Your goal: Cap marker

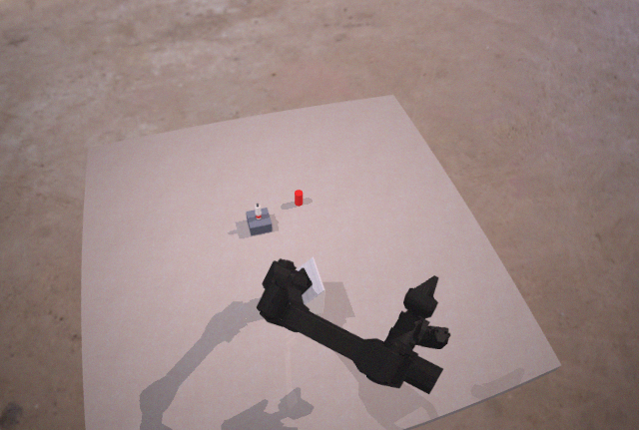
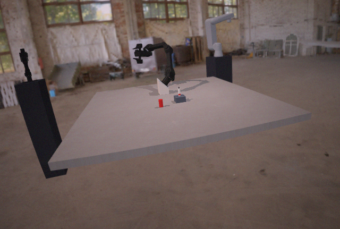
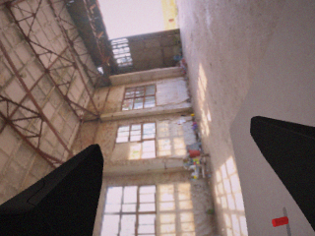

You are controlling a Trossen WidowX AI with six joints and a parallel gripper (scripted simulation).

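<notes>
So far nothing is done: the red cap stands loose on the tabletop just beside the holder block, whose marker is bare. Well away from the block, the end effector gapes wide, holding nothing.

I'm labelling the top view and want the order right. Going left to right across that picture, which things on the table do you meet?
Holder block with the marker standing in it → the arm's black base → red cap → white wedge.
</notes>
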